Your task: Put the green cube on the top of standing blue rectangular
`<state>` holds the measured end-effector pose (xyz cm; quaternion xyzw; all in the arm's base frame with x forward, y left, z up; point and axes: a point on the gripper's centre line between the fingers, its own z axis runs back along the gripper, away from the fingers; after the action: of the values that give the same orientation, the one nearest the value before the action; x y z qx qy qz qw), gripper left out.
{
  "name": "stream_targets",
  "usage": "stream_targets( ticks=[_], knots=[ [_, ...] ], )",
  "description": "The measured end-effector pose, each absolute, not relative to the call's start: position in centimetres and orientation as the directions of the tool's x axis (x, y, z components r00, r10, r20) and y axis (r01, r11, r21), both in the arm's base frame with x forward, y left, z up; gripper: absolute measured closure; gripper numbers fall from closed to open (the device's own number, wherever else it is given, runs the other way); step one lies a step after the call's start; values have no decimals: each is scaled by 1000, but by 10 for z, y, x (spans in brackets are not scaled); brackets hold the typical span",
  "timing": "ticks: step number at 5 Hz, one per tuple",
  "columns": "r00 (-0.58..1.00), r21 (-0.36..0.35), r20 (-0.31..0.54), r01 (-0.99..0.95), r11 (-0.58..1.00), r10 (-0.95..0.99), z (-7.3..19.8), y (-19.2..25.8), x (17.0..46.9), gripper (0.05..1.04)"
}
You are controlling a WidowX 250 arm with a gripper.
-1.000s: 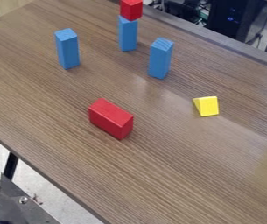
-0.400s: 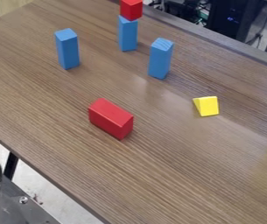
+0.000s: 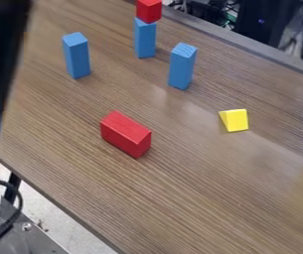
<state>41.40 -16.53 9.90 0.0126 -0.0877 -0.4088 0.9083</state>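
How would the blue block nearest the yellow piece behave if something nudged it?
That blue block stands on end, taller than it is wide, so a push near its top would probably tip it. Its flat sides and square edges suggest it wouldn't roll far, and its crisp shape looks stiff rather than floppy.

Up and left of the lying red block [image 3: 125, 134], the black arm [image 3: 1, 59] is blurred and cut off by the left edge. Far above this block, the red cube [image 3: 149, 11] is cut at its top. Below and left of it, the cable [image 3: 4, 228] leaves the view.
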Motion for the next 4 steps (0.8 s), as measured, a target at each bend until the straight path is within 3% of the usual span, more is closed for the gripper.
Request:
stream_targets(
  ticks=[2, 4],
  knots=[
    [619, 68, 119, 775, 629, -776, 84, -220, 410, 85],
    [641, 80, 164, 749, 658, -750, 71, -222, 415, 85]
  ],
)
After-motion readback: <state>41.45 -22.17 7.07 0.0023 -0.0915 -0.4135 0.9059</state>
